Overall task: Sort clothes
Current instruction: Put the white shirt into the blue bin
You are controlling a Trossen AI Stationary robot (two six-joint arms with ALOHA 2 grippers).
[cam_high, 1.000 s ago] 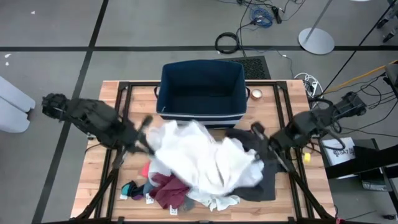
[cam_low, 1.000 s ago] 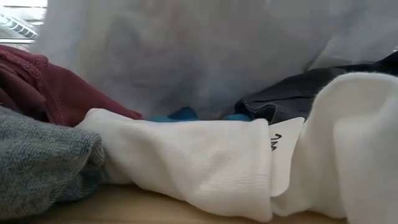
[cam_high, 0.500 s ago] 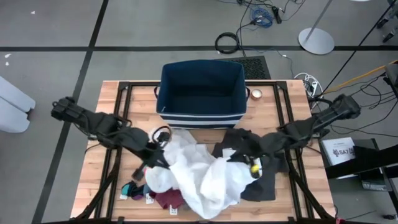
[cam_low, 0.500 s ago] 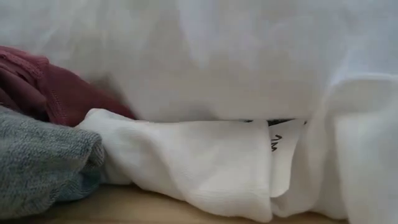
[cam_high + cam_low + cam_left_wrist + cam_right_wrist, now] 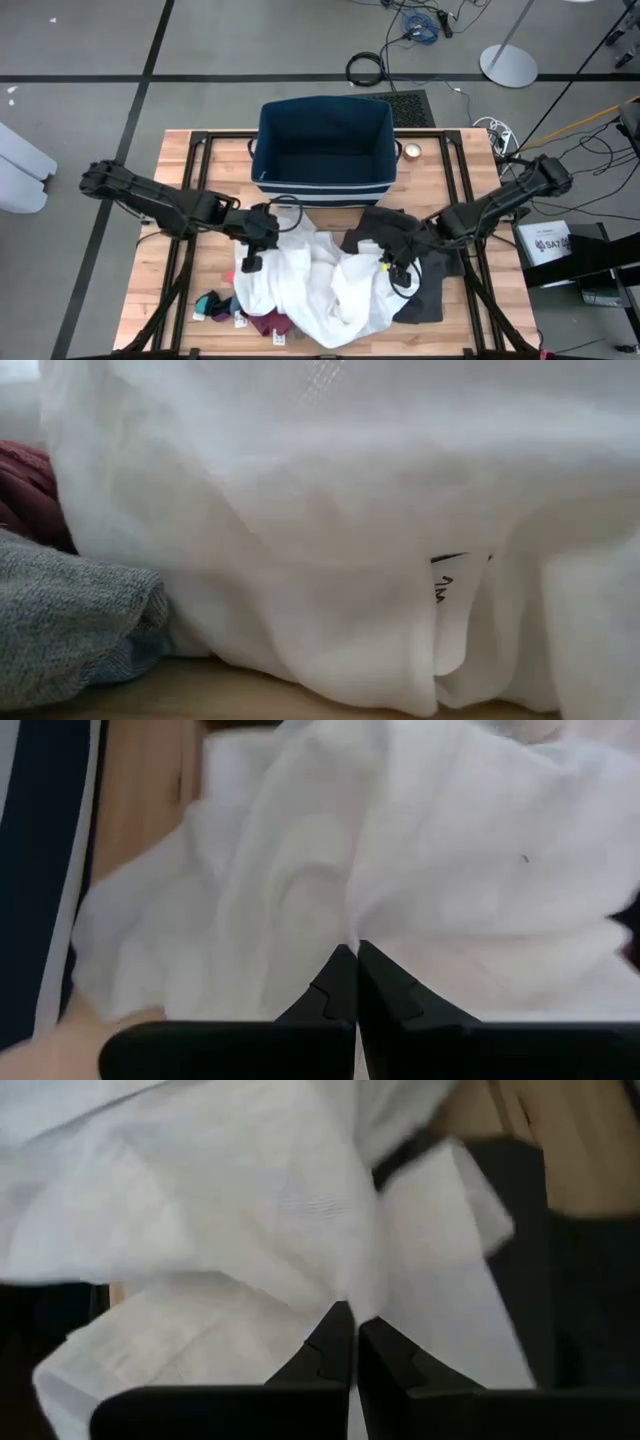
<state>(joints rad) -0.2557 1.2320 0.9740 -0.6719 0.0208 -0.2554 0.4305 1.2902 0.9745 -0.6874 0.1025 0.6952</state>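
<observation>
A large white garment [image 5: 320,280] lies bunched over the pile in the middle of the table and fills the low view [image 5: 340,530]. My left gripper [image 5: 252,245] is shut on its left part and my right gripper [image 5: 385,258] on its right part. A dark grey garment [image 5: 425,295] lies under its right side. A maroon piece [image 5: 265,322] and teal socks [image 5: 212,303] stick out at the near left. A grey knit piece [image 5: 70,620] rests on the table top. The navy bin [image 5: 325,150] stands behind the pile. My left gripper pinches a fold of the white garment [image 5: 345,920] between its two shut fingertips [image 5: 356,948]; how many layers, I cannot tell. The cloth lies slack on the pile. My right gripper pinches a fold of the white garment [image 5: 345,1285] between its shut fingertips [image 5: 355,1312]. The cloth there is slack and lies over the dark grey garment.
The navy bin with white stripes holds nothing that shows, and its near wall [image 5: 322,188] is close behind the pile. A small round thing [image 5: 412,152] lies on the wood to the right of the bin. Black frame rails [image 5: 195,170] run along both table sides.
Both grippers have come down and in toward the table's middle, a little toward the near edge, still shut on the white garment. The garment, held up and spread before, has sunk into a bunched heap, covering the blue pieces and part of the maroon one in the low view.
</observation>
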